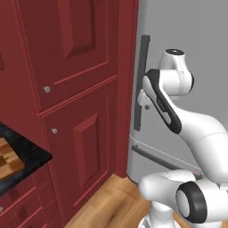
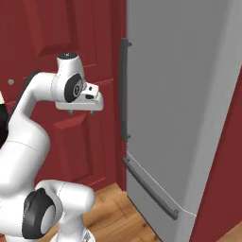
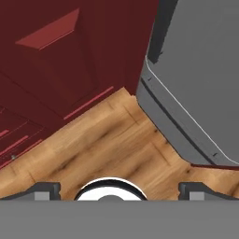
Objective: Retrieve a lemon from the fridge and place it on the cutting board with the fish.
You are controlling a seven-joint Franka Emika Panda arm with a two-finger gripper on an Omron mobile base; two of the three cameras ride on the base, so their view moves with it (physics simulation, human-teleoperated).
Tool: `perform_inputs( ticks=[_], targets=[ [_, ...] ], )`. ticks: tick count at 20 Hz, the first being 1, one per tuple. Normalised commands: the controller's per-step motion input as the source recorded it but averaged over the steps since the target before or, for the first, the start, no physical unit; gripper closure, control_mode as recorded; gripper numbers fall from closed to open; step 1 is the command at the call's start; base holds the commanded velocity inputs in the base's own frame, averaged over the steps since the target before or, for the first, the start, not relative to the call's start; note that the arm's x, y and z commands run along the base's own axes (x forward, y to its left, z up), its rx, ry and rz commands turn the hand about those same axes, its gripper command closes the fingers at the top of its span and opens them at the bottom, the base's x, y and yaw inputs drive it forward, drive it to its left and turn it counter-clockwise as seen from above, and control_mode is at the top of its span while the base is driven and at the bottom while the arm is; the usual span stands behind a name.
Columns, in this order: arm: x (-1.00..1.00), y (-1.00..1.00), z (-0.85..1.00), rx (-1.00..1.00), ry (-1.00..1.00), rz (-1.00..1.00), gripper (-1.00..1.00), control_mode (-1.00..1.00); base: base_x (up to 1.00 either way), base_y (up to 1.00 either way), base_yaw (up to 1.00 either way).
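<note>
Fridge (image 2: 184, 108) comes first, and it stands shut in front of me: a tall light-grey door with a long dark vertical handle (image 2: 124, 90) on its left edge and a drawer (image 2: 156, 189) with a slanted bar handle below. I judge I'm at the very start, with the door to open before any lemon can be reached; the lemon must be inside, and I can't see it. Dark red cabinets (image 1: 67, 89) press against the fridge's left side, so the handle sits right by that edge and leaves little room to come in from the left. The wooden floor (image 3: 107, 144) ahead is open. At far left the black worktop (image 1: 31, 156) carries the checkered cutting board (image 1: 9, 158), well apart from the fridge; the fish I can't make out. The arm's fingers (image 3: 119, 189) point down at the floor, spread wide apart and holding nothing. Next I need to swing the hand up and bring it square onto the handle.
</note>
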Motion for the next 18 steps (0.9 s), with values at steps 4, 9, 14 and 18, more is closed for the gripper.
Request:
perform_inputs(
  ticks=[4,9,14,18],
  targets=[
    [0.0,0.0,0.0,0.0,0.0,0.0,-1.0,1.0,-0.23,-0.06,0.11],
    [0.0,0.0,0.0,0.0,0.0,0.0,-1.0,1.0,-0.44,0.0,-0.02],
    [0.0,0.0,0.0,0.0,0.0,0.0,-1.0,1.0,-0.77,0.0,-0.05],
    [0.0,0.0,0.0,0.0,0.0,0.0,-1.0,1.0,-0.76,0.0,-0.04]
  ],
)
